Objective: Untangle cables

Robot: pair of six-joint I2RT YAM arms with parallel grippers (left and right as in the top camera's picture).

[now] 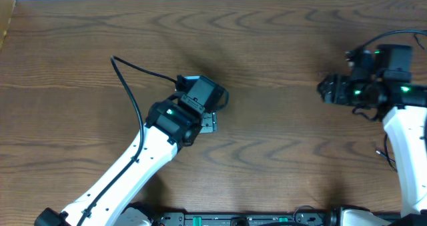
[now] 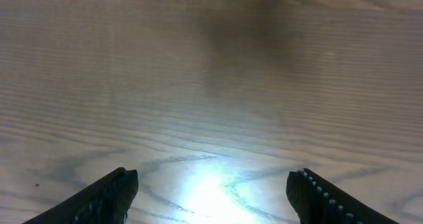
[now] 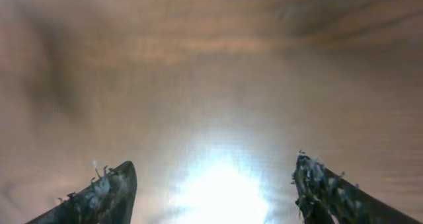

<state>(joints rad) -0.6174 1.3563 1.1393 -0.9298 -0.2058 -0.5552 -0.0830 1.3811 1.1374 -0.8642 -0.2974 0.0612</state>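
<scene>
No thin white or black cords show in either wrist view; the arms' black cables are in the overhead view. My left gripper hangs over bare wood near the table's middle. In the left wrist view it is open with nothing between the fingers. My right gripper is at the right side of the table, pointing left. In the right wrist view it is open and empty over bare wood, with a bright light patch below it.
The wooden table fills the overhead view. A thick black arm cable loops from the left arm toward the upper left. Thin dark wiring hangs beside the right arm at the right edge.
</scene>
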